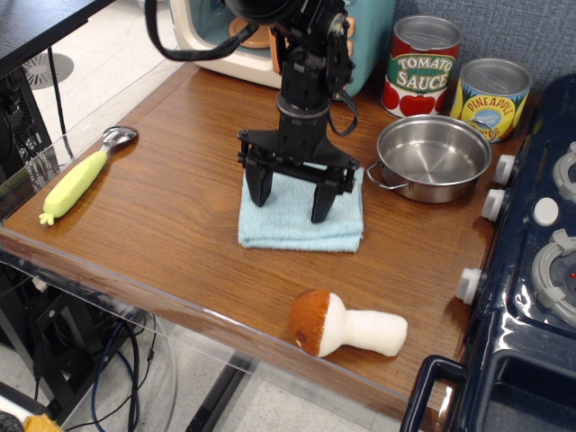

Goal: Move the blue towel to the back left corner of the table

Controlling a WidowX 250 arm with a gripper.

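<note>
Lying flat on table [171, 216]: blue towel [292, 220].

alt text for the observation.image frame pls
A black robot gripper, jaws spread, presses on a light blue towel mid-table, beside a steel pot. A plush mushroom lies near the front edge.

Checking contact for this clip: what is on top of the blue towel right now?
Only the gripper: its open fingers press down on the blue towel. The towel's back edge is hidden behind the gripper.
</note>
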